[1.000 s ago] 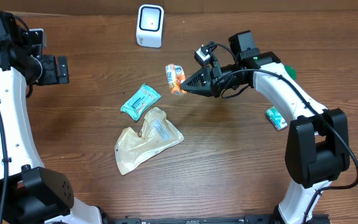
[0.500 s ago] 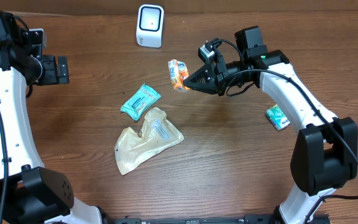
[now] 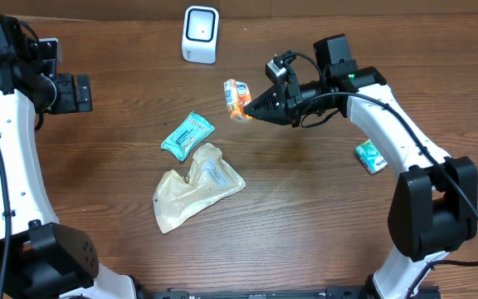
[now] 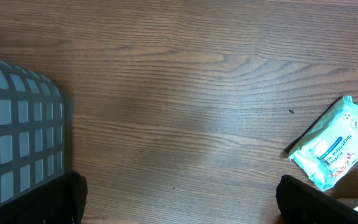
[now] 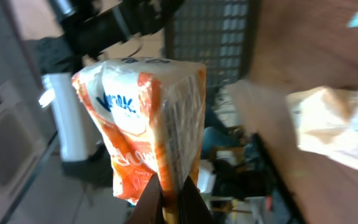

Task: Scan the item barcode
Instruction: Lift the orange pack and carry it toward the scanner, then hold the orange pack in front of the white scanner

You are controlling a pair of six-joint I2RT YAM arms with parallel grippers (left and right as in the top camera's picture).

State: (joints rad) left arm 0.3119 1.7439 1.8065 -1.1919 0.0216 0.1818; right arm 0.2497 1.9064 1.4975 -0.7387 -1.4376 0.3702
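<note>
Overhead view, centre-top: the right gripper is clenched on the lower edge of an orange-and-white soft plastic packet, which is lifted off the brown wooden table. The packet hangs to the lower right of a white, rounded-square barcode scanner at the top edge, apart from it. Right wrist view: both dark fingertips pinch the packet's bottom seam, with blue lettering on its face. Upper left of the overhead view: the left gripper has its jaws spread wide and grasps nothing. On the table at centre lie a teal rectangular wipes packet and, just below it, a crumpled beige pouch. A small teal packet lies at the right.
</note>
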